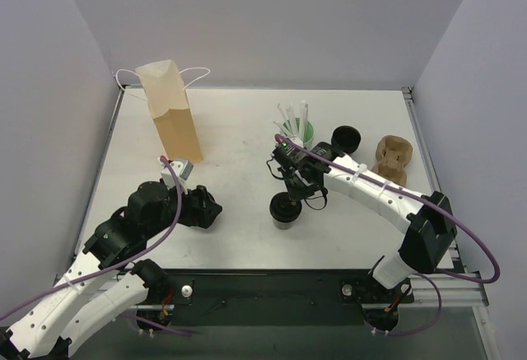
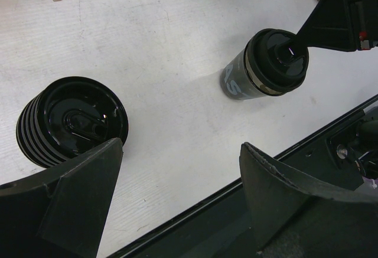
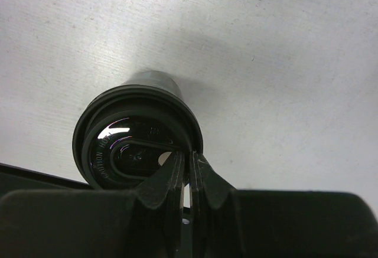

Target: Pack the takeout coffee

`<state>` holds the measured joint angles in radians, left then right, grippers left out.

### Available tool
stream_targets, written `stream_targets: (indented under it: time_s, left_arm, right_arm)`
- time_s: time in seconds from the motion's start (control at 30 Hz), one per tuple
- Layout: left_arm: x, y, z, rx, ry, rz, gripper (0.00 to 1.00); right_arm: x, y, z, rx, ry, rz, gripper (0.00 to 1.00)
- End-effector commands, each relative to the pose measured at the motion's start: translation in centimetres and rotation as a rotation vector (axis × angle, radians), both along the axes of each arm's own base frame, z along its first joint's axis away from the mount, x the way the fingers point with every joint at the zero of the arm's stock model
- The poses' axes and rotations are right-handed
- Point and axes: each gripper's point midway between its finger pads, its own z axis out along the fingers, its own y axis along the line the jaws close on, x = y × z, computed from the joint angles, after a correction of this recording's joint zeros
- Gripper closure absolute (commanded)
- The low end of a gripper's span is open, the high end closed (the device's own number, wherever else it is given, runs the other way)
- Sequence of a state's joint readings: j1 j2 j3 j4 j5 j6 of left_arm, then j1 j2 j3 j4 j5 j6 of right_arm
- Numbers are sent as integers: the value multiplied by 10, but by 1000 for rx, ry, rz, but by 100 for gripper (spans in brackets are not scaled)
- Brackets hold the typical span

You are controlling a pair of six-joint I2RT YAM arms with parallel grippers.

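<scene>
Right gripper [image 3: 188,157], 2 fingers clenched together and holding nothing, tips on the near rim of the coffee cup [image 3: 124,134], which stands near the table [image 1: 239,129] centre. I judge an off-centre push could tip it. Left gripper [image 2: 180,146] gapes empty beside the lid stack [image 2: 71,122].

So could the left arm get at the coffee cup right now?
Probably yes, from the side: bare table lies between the open left gripper and the coffee cup, though the shut right gripper rests on its lid.
</scene>
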<state>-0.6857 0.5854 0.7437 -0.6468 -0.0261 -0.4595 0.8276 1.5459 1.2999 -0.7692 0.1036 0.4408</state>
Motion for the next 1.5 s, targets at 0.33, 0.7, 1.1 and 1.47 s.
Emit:
stream_targets:
  time_s: [0.33, 0.7, 1.1, 1.47]
  left_arm:
    - [5, -2, 14, -28, -46, 7, 10]
    - [6, -4, 12, -20, -38, -4, 10]
    - [27, -74, 24, -72, 21, -120, 12]
    - [45, -142, -19, -86, 102, -148, 12]
  right_arm:
    - [-8, -7, -5, -43, 1, 11, 91]
    - [-18, -2, 9, 37, 9, 1, 69]
    - [-18, -9, 23, 167, -1, -73, 60]
    - [-21, -25, 22, 441, -10, -121, 50]
